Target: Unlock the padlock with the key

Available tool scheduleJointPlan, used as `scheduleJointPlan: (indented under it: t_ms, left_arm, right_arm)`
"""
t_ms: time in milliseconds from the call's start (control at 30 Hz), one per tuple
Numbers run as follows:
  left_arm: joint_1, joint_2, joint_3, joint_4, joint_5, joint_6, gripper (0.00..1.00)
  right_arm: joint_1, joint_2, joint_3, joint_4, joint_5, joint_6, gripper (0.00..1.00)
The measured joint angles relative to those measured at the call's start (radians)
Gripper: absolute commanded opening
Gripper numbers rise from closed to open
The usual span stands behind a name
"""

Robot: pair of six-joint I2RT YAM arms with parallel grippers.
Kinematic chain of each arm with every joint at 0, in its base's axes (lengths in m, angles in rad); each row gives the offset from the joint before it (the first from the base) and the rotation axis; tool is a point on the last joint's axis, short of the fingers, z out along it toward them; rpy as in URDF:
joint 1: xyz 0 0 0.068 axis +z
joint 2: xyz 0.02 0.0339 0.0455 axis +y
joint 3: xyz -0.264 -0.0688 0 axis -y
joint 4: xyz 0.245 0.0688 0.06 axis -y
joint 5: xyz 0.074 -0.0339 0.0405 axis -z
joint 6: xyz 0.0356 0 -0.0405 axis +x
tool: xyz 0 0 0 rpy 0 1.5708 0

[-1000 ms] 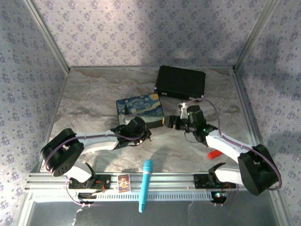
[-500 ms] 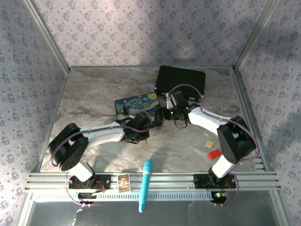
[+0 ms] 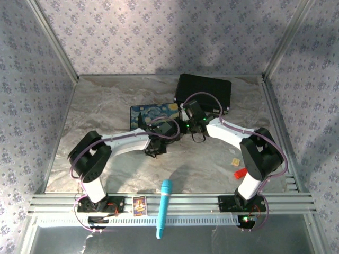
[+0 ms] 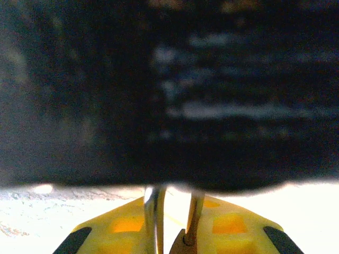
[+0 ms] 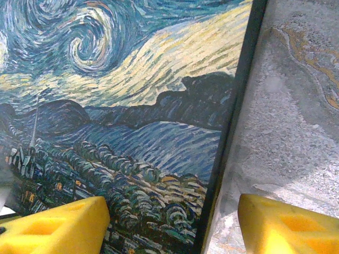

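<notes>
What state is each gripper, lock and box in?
padlock: held by its shackle; locked or not, cannot tell.
Starry Night box: flat, painted face up.
black case: closed, flat.
left gripper: shut on the padlock.
right gripper: open, empty, over the Starry Night box edge.

Table (image 3: 95,116): everything sits on it; the two arms reach in from the near edge and meet in the middle.
Starry Night box (image 3: 151,112): in the middle of the table, a bit toward the back.
Flat case (image 3: 204,91): behind the box and to its right, by the back edge.
Padlock (image 4: 153,217): between the fingers of the left gripper (image 4: 175,211), close in front of the box's side.
Right gripper (image 5: 172,211): over the box's edge, one finger above the lid, the other above the bare table.
Small block (image 3: 241,173): near the right edge, with a tinier block (image 3: 235,161) just behind it.
Long stick (image 3: 164,209): maybe a microphone; it lies across the front rail (image 3: 201,201), between the arm bases.
Little card (image 3: 139,205): on the rail, just left of the stick.
</notes>
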Motion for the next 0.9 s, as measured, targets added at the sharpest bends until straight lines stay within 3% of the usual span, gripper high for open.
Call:
scheduleJointPlan:
  t_ms: [67, 533, 767, 900]
  left_arm:
    - [-0.001, 0.002, -0.002, 0.004, -0.005, 0.000, 0.14]
    - [-0.067, -0.005, -0.063, 0.063, -0.079, -0.045, 0.19]
    - [-0.080, -0.002, -0.060, 0.005, -0.117, -0.017, 0.00]
    - [-0.061, 0.002, -0.047, -0.042, -0.137, 0.006, 0.03]
  right_arm:
    - [0.000, 0.000, 0.000, 0.000, 0.000, 0.001, 0.67]
    - [0.000, 0.021, 0.013, 0.013, -0.012, 0.020, 0.67]
    - [0.010, 0.024, 0.013, 0.024, -0.026, 0.029, 0.66]
    - [0.027, 0.024, 0.013, 0.035, -0.021, 0.045, 0.65]
